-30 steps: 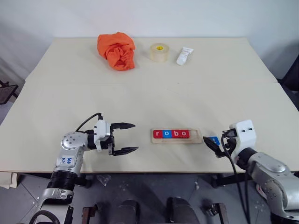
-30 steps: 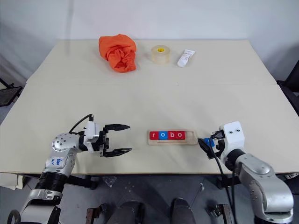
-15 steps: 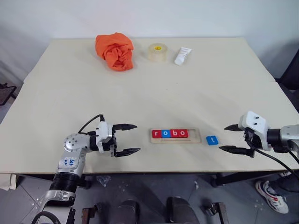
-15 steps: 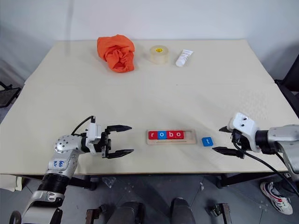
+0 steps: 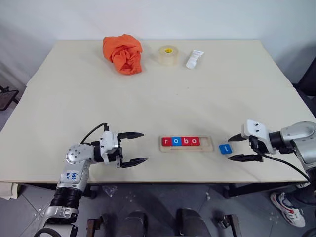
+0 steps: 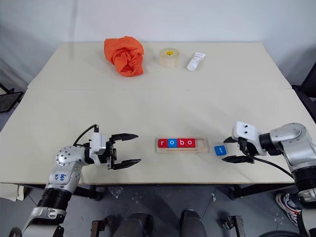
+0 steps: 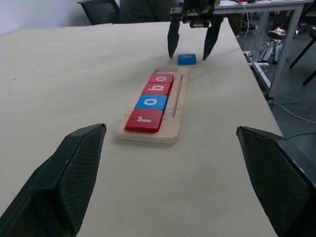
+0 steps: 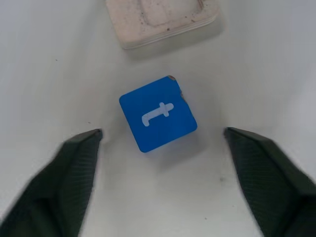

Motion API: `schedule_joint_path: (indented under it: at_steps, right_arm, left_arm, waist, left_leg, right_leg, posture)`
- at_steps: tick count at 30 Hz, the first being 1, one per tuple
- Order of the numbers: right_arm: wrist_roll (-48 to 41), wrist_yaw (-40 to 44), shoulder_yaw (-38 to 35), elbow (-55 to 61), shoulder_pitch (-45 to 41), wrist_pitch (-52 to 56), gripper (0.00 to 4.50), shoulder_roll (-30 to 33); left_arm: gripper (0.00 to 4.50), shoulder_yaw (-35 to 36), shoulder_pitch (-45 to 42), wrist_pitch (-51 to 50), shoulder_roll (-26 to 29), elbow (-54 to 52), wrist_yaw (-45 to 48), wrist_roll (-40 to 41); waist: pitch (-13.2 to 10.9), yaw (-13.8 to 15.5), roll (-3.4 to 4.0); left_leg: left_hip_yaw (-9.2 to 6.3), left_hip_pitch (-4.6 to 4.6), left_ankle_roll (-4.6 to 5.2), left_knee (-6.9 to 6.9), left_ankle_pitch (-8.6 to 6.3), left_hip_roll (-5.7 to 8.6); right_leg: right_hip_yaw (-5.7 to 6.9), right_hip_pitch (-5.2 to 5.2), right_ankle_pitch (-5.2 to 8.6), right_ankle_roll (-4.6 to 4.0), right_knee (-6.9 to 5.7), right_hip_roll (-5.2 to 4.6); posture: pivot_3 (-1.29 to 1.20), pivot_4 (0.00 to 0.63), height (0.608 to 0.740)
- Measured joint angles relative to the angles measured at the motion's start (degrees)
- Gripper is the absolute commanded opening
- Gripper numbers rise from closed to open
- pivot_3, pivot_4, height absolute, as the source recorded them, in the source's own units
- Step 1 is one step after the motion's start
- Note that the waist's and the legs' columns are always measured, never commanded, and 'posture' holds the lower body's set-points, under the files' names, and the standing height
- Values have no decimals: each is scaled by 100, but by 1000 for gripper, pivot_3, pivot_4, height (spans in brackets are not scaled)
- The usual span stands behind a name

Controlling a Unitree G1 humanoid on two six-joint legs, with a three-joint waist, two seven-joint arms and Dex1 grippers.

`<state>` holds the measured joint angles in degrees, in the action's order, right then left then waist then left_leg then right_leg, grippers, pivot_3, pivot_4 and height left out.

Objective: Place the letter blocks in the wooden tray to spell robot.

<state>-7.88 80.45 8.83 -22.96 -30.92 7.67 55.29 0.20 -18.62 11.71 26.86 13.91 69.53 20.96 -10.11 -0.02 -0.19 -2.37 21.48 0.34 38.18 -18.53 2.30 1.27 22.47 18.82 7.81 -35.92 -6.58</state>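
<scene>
Right gripper (image 5: 240, 148) hovers spread around the blue t block (image 5: 225, 148), which lies on the table just beside the wooden tray's (image 5: 207, 144) empty end. Four blocks reading r, o, b, o (image 5: 180, 141) sit in the tray; left gripper (image 5: 137, 147) stands wide open on the tray's other side.

Wooden tray (image 5: 186, 143) near the worktop (image 5: 148, 103) front edge, holding r, o, b, o. Blue t block (image 5: 225, 148) just beside its empty end, apparently untouched between the spread fingers of the right tool (image 5: 243, 148). Left tool (image 5: 134, 148) gaping, well apart.

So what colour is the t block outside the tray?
Blue with a white t, clearest in the right wrist view.
</scene>
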Motion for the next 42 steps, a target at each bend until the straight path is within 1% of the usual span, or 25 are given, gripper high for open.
schedule_joint_path:
  at_steps: [1,4,11,17,19,22,28,42]
  right_arm:
    - [1,1,-2,-2,-15,4,2470,-45]
    - [-3,3,-9,7,-58,73,1475,-162]
    - [-23,22,-9,188,-117,291,1453,-190]
    - [-169,85,-23,678,-863,891,1453,-234]
    - [-171,129,-2,739,-966,971,1453,-281]
    - [-24,186,323,733,-1086,1041,1453,-428]
    - [151,318,647,467,-1241,955,1453,-501]
    - [403,537,716,-211,-1374,423,1453,-791]
  left_arm:
    - [4500,0,0,-3,0,-3,-4,0]
    - [4500,0,0,-5,12,-24,-15,0]
    - [4500,0,1,-9,30,-27,-73,0]
    - [4500,-2,-6,-12,28,-26,-112,1]
    - [4500,-2,-12,-12,23,-25,-118,1]
    - [4500,-1,-22,-8,10,-20,-143,1]
    - [4500,-1,-20,8,2,-21,-217,1]
    - [4500,98,145,25,20,-162,-328,1]
  waist:
    - [0,-3,0]
    - [0,-10,0]
    - [0,-2,0]
    - [-1,-11,3]
    - [-1,-3,2]
    - [-1,13,2]
    - [-1,-3,3]
    - [-1,-9,3]
  left_leg:
    - [0,0,-2,0,0,-2]
    - [0,0,-3,1,0,-4]
    - [0,0,-3,1,0,-1]
    - [-3,0,-11,-1,-2,-11]
    - [-5,1,-11,-2,-2,-10]
    - [-8,5,-9,0,-3,-2]
    - [-7,7,-8,-1,-4,-1]
    - [-6,7,-8,0,-4,-4]
  right_leg:
    - [0,0,0,0,0,0]
    - [-1,1,0,0,0,0]
    - [0,1,0,0,0,-1]
    - [2,5,-1,-3,-1,0]
    - [3,4,-2,-3,1,0]
    - [4,5,-2,-3,1,-5]
    - [7,8,-2,-3,0,-2]
    - [7,9,-2,-3,-1,0]
  posture:
    - [0,150,740]
    - [0,150,740]
    - [0,150,740]
    - [0,150,740]
    - [0,150,740]
    - [0,150,740]
    - [0,150,740]
    - [0,150,740]
